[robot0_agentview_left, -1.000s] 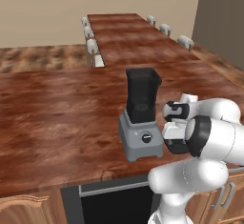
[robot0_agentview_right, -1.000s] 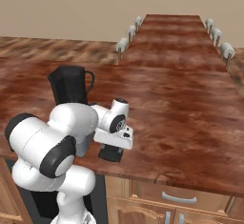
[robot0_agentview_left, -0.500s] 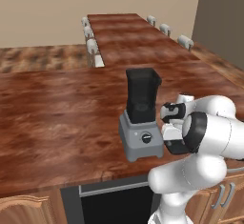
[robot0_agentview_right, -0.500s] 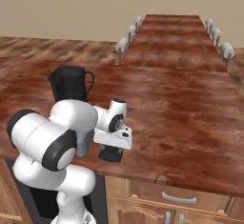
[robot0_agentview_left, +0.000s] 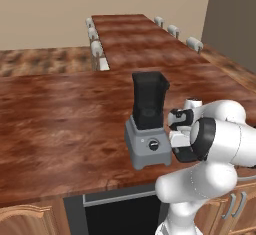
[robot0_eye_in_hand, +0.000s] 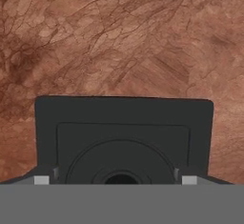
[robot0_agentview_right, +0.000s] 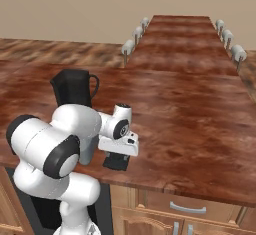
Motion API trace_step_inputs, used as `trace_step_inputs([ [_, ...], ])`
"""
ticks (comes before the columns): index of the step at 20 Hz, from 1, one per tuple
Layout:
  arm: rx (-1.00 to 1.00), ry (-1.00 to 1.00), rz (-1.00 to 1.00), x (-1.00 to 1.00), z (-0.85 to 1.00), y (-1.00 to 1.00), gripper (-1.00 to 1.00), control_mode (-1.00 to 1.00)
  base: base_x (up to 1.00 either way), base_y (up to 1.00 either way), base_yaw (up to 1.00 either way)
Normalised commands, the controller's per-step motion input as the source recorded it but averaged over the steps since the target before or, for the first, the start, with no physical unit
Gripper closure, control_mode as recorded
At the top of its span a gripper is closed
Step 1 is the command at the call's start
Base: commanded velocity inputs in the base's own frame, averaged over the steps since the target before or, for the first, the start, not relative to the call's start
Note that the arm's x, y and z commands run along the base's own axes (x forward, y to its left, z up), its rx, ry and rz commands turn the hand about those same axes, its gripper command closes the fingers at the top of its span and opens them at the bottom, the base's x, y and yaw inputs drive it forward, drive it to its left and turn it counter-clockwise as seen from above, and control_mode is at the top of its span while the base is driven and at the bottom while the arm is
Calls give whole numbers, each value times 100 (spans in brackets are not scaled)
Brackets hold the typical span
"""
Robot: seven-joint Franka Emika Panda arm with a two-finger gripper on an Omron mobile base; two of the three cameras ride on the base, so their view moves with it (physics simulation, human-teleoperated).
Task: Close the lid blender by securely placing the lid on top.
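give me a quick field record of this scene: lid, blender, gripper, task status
lid: flat black square, lying on the wooden counter near its front edge, right of the blender, directly under the hand
blender: grey base with black knob, dark jar upright, mouth open, no lid on it
gripper: open, pointing down over the lid, one finger tip at each side of it, not closed on it
task status: lid not yet picked up; jar still uncovered
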Motion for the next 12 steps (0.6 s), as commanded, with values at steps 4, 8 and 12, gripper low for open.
trace_step_inputs([
  [4,0,0,0,-12,-45,6,-100,-100,0,0,0],
  [8,-1,0,0,-3,-61,29,100,-100,0,0,0],
  [12,0,-2,0,-23,-33,23,100,-100,0,0,0],
])
